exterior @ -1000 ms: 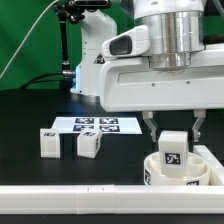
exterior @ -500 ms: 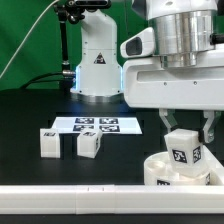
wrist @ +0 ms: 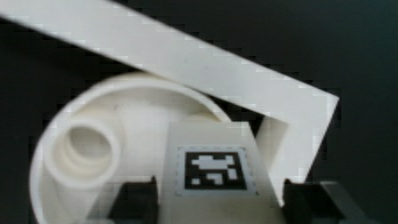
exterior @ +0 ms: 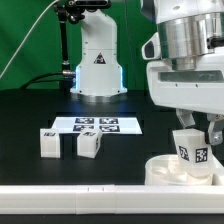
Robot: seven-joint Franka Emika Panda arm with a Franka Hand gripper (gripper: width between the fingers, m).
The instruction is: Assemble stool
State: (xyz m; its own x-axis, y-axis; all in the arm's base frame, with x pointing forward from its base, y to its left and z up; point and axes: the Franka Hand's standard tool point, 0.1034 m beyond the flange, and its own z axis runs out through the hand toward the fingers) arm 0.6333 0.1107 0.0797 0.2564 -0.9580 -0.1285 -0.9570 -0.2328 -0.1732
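Your tool (exterior: 195, 140) has drifted toward the right edge of the exterior view, pinching the held leg (exterior: 192, 152) upright over the seat (exterior: 163, 172) at lower right. You're probably screwing the leg into a socket. Two loose legs (exterior: 48, 141) wait on the desk (exterior: 25, 155), centre-left.

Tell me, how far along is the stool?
Early, it seems: I see no leg fixed into the seat yet, and one socket shows empty. In hand: the gripper is shut on a leg, held at the seat. Left: two legs stand loose on the table by the marker board.
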